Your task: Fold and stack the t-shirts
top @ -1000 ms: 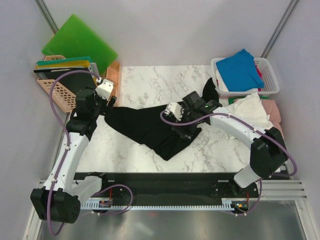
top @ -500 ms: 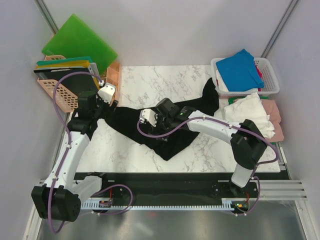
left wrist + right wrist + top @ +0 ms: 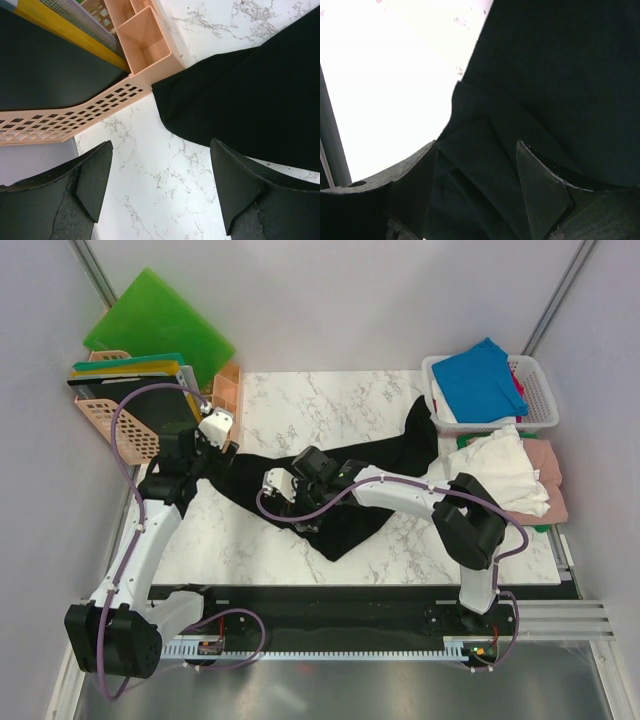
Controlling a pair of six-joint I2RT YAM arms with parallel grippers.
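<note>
A black t-shirt (image 3: pixel 350 490) lies crumpled across the marble table (image 3: pixel 330 400), one end reaching toward the basket on the right. My right gripper (image 3: pixel 297 510) hovers low over its left-middle part. In the right wrist view the jaws stand apart with a ridge of black cloth (image 3: pixel 485 150) between and below the fingers (image 3: pixel 415 185); no pinch shows. My left gripper (image 3: pixel 222 448) is open at the shirt's left end. Between its fingers (image 3: pixel 235 185) is bare marble, and the shirt's hem (image 3: pixel 240 100) lies just beyond. A blue t-shirt (image 3: pixel 480 370) tops the basket; white (image 3: pixel 500 465) and pink (image 3: pixel 545 465) shirts lie beside it.
A white basket (image 3: pixel 540 390) stands at the back right. A peach rack (image 3: pixel 115 425) holding flat boards and a small peach bin (image 3: pixel 145 47) sit at the back left, close to my left gripper. A green board (image 3: pixel 155 325) leans against the wall behind them.
The right arm has swung left across the black shirt, from its middle to its left part, and its jaws have narrowed a little. The left arm has barely moved.
</note>
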